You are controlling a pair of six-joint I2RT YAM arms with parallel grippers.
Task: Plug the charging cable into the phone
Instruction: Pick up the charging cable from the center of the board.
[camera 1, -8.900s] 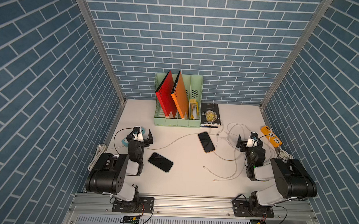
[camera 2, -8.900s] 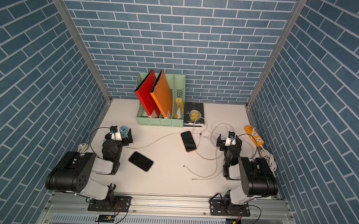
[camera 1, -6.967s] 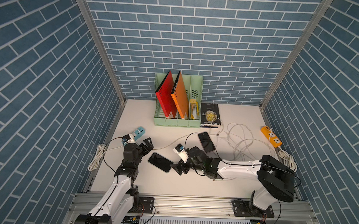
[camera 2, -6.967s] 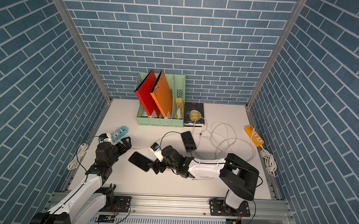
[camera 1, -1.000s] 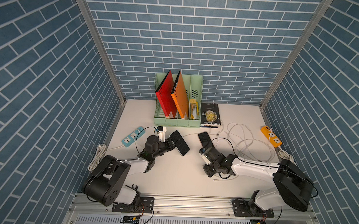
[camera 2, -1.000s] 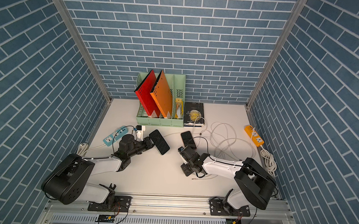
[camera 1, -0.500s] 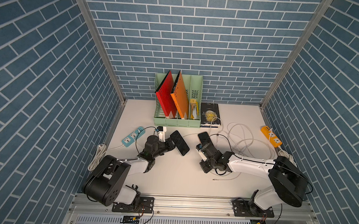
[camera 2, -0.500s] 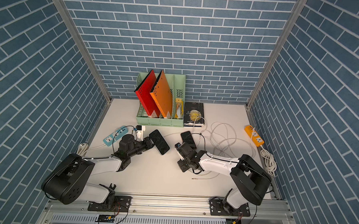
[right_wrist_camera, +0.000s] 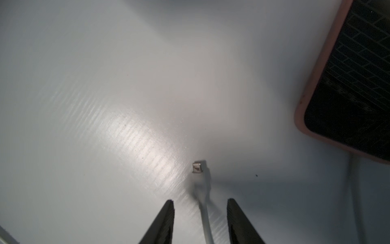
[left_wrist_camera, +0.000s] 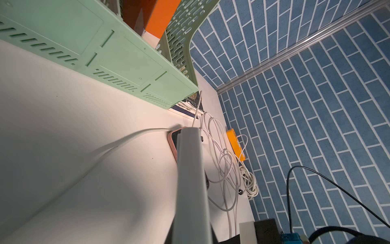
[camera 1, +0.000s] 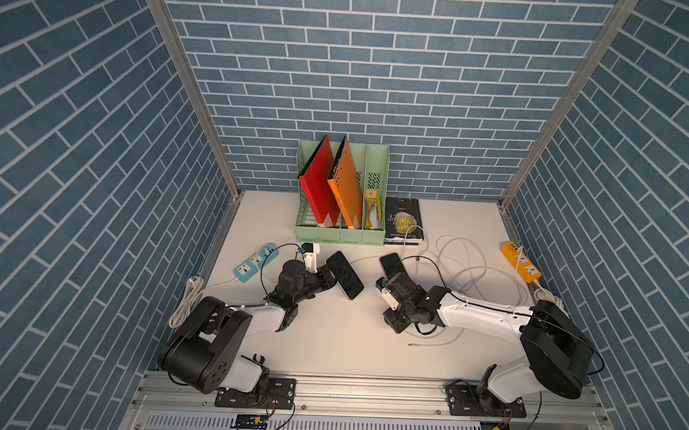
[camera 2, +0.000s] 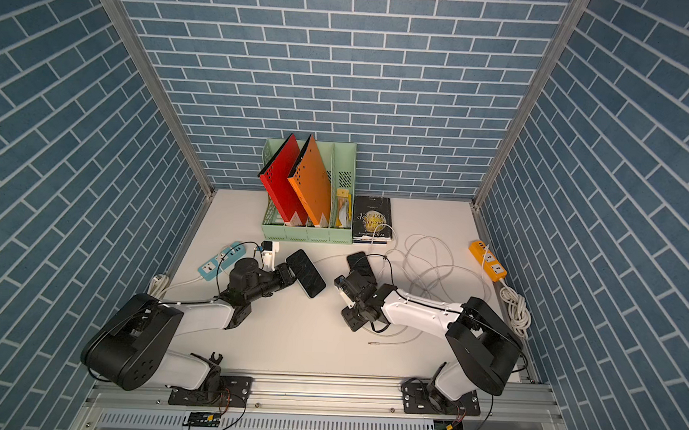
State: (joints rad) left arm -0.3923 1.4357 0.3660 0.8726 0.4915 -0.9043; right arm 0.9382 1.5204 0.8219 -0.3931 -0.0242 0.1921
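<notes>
R gripper: jaws part-open, straddling cable, no contact; plug just ahead of tips. L gripper: clamped on phone end.

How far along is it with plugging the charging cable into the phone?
Done: the left pincer is shut on the black phone. In hand: the right pincer stands open astride the charging cable, just behind its plug, not gripping it. Left: close on the cable, carry the plug to the phone and push it in.

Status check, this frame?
Left hand shut on phone, lifted. Right hand open around plug, no grip. Unplugged; second phone close by.
</notes>
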